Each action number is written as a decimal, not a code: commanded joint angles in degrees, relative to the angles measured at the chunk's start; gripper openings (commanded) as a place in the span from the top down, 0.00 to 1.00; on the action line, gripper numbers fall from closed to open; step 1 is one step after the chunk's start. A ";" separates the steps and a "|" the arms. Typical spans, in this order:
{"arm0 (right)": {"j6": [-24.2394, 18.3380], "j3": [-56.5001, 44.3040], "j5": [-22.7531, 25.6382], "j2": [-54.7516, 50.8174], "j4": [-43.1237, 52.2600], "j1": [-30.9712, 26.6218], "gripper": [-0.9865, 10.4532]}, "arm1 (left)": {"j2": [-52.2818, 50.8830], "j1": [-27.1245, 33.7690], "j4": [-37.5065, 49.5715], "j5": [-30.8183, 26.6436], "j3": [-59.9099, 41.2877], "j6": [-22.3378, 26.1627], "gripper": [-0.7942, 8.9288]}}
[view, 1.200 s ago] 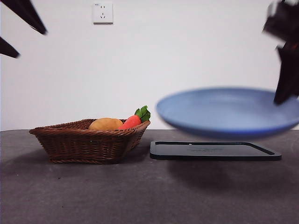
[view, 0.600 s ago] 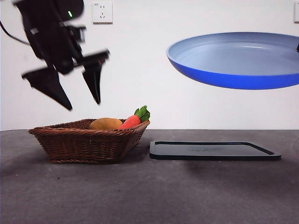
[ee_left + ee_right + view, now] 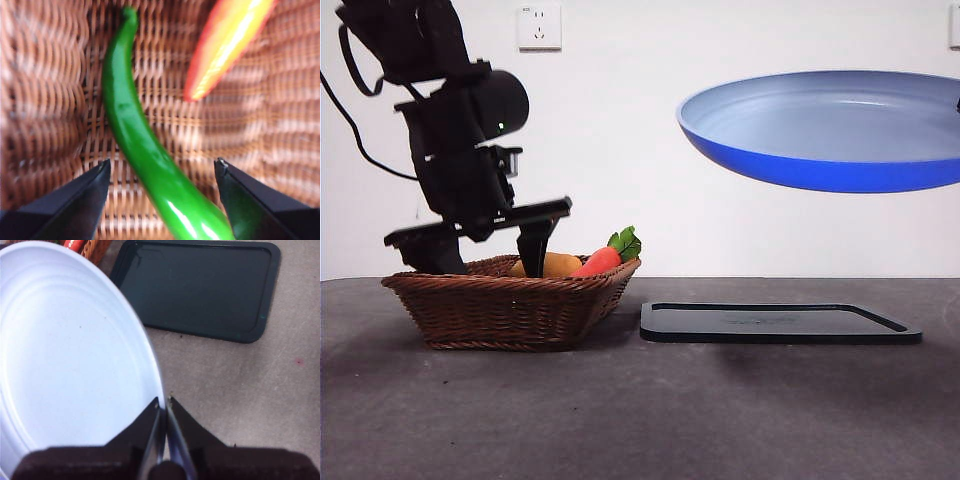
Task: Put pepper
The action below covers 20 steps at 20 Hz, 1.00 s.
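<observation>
Pepper [image 3: 145,150] lies in basket [image 3: 510,300], between wide-spread jaws of left gripper [image 3: 160,172]. Lower squarely, straddle thick middle, close gently, avoid carrot [image 3: 227,45]. Right gripper [image 3: 163,407] pinches plate [image 3: 70,365] rim above tray [image 3: 200,290].

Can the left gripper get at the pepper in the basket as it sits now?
Probably yes. The left gripper is open inside the basket, its jaws straddling the pepper, with nothing lying over it. The carrot lies apart, off to one side.

Glossy green pepper [image 3: 145,155]; orange-red carrot [image 3: 601,261] with green leaves; tan potato [image 3: 560,265]; brown woven basket [image 3: 510,310]; blue plate [image 3: 830,130], paler inside; black tray [image 3: 780,323]; dark grey worktop [image 3: 640,420]; black pincers.
</observation>
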 commanded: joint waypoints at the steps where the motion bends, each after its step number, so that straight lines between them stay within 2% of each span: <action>1: 0.50 1.11 -0.26 0.26 0.76 0.07 0.91 | 1.51 -0.37 0.85 -1.27 1.20 -1.16 0.55; 4: 0.50 1.11 -0.28 0.33 0.98 0.07 0.91 | 1.53 -0.35 1.36 -1.16 1.20 -1.75 0.65; 7: 0.33 1.11 -0.31 0.33 1.03 0.07 0.91 | 1.81 -0.31 0.59 -1.14 1.20 -1.79 0.66; 13: 0.15 1.11 -0.28 0.35 1.20 0.07 0.91 | 2.32 -0.35 0.37 0.35 1.22 -3.52 0.81; 20: 0.15 1.11 -0.28 0.35 1.22 0.07 0.91 | 0.35 -0.20 -0.61 0.77 1.27 -3.54 0.82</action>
